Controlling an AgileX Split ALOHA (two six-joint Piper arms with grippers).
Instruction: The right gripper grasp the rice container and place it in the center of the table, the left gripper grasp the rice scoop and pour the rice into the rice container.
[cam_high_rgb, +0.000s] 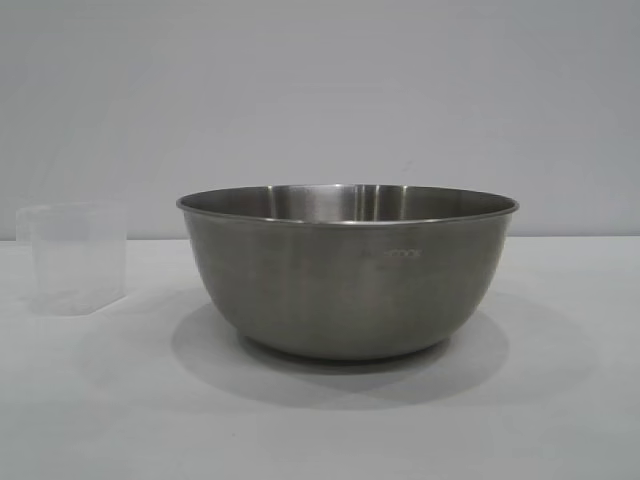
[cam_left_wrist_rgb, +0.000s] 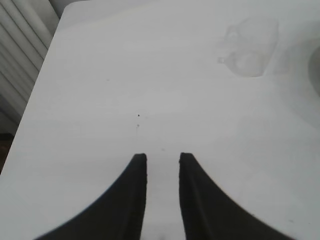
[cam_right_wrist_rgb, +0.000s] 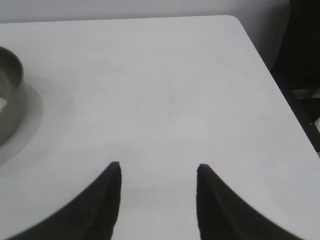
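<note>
The rice container (cam_high_rgb: 345, 270), a large brushed-steel bowl, stands on the white table (cam_high_rgb: 560, 400) in the middle of the exterior view. The rice scoop (cam_high_rgb: 72, 258), a small frosted plastic cup, stands upright to its left and apart from it. Neither arm shows in the exterior view. My left gripper (cam_left_wrist_rgb: 163, 158) hangs over bare tabletop, open by a narrow gap with nothing in it; the rice scoop (cam_left_wrist_rgb: 250, 47) lies farther off. Open wider and empty, my right gripper (cam_right_wrist_rgb: 159, 170) is over bare table, with the rice container's rim (cam_right_wrist_rgb: 11, 95) off to one side. No rice shows.
A plain pale wall rises behind the table in the exterior view. In the left wrist view a table edge (cam_left_wrist_rgb: 35, 100) runs beside white slats. In the right wrist view the table corner (cam_right_wrist_rgb: 235, 20) and a side edge border a dark area.
</note>
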